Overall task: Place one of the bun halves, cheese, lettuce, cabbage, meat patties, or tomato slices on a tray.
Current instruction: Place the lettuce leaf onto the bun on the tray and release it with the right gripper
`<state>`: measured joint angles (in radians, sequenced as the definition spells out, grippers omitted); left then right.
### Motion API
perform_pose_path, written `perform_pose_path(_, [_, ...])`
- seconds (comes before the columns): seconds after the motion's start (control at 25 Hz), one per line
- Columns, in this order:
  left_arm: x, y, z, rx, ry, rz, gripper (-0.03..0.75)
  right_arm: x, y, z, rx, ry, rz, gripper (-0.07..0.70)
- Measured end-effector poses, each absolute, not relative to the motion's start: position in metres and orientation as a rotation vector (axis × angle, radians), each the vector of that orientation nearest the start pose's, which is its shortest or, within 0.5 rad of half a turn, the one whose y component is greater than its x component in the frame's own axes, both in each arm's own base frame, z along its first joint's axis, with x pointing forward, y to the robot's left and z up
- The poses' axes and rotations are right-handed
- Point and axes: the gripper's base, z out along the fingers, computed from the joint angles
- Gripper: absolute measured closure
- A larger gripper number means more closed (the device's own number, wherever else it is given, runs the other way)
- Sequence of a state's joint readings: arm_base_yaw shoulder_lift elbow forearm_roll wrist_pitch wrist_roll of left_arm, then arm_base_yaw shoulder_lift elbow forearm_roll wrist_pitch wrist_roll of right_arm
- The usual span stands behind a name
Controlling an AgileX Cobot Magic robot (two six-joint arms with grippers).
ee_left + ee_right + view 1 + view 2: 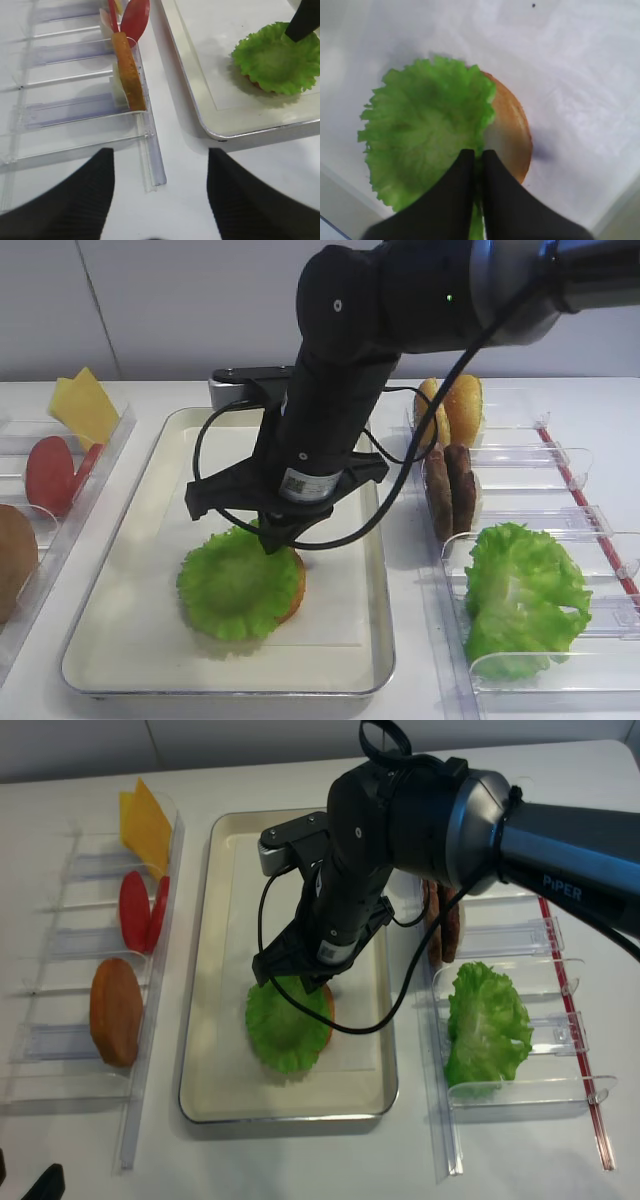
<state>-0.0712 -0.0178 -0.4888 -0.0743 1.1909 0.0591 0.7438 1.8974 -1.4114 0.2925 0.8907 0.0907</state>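
Tray (370,570): cream, paper-lined, at mid-table between two rows of clear bins (530,540).
Right arm (400,300): reaching from the right edge down over the tray's centre.
Lettuce (238,585): flat frilly leaf near the tray's front edge, lying on a bun half (512,131) and shifted toward the tray's left, so one arc of bun shows bare.
Right gripper (476,157): fingers pressed together, nipping the leaf's rim where it overlaps the bun, or only touching it; cannot tell which.
Left gripper (160,170): spread wide, holding nothing, over bare table off the tray's left front corner.
Risks, as judged: leaf clinging to the fingers on release and lifting off with the arm; sideways drag during withdrawal pulling the leaf further off-centre or sliding the bun toward the rim; downward pressure denting the bun. Cause in each case: thin, light leaf with little to hold it down.
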Motion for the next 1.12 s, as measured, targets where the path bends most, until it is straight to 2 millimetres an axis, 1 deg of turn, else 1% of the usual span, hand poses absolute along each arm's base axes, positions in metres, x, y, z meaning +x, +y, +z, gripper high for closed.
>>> perform_pose_path(0.04, [-0.013, -0.005, 0.264, 0.151, 2.162, -0.098, 0.297, 0.275, 0.281, 0.216, -0.744, 2.849, 0.509, 0.528])
perform_pose_path(0.12, [-0.013, -0.005, 0.264, 0.151, 2.162, -0.098, 0.297, 0.275, 0.281, 0.216, -0.761, 2.845, 0.507, 0.430])
perform_pose_path(0.2, [-0.013, -0.005, 0.264, 0.151, 2.162, -0.098, 0.297, 0.275, 0.281, 0.216, -0.767, 2.842, 0.506, 0.283])
perform_pose_path(0.28, [-0.013, -0.005, 0.264, 0.151, 2.162, -0.098, 0.297, 0.275, 0.281, 0.216, -0.776, 2.839, 0.501, 0.154])
perform_pose_path(0.32, [-0.013, -0.005, 0.264, 0.151, 2.162, -0.098, 0.297, 0.276, 0.281, 0.216, -0.778, 2.838, 0.499, 0.100])
perform_pose_path(0.36, [-0.013, -0.005, 0.264, 0.151, 2.162, -0.098, 0.297, 0.276, 0.280, 0.216, -0.782, 2.838, 0.492, 0.062])
perform_pose_path(0.44, [-0.013, -0.005, 0.264, 0.151, 2.162, -0.098, 0.297, 0.276, 0.280, 0.217, -0.796, 2.834, 0.473, 0.029])
perform_pose_path(0.56, [-0.013, -0.005, 0.264, 0.151, 2.162, -0.098, 0.297, 0.279, 0.280, 0.227, -0.835, 2.823, 0.438, 0.013])
perform_pose_path(0.72, [-0.013, -0.005, 0.264, 0.151, 2.162, -0.098, 0.297, 0.282, 0.280, 0.249, -0.935, 2.810, 0.386, 0.010])
perform_pose_path(0.92, [-0.013, -0.005, 0.264, 0.151, 2.162, -0.098, 0.297, 0.285, 0.283, 0.279, -1.107, 2.730, 0.369, 0.008])
perform_pose_path(1.0, [-0.013, -0.005, 0.264, 0.151, 2.162, -0.098, 0.297, 0.285, 0.283, 0.286, -1.172, 2.696, 0.362, 0.008])
perform_pose_path(1.12, [-0.013, -0.005, 0.264, 0.151, 2.162, -0.098, 0.297, 0.283, 0.280, 0.290, -1.225, 2.667, 0.339, 0.008])
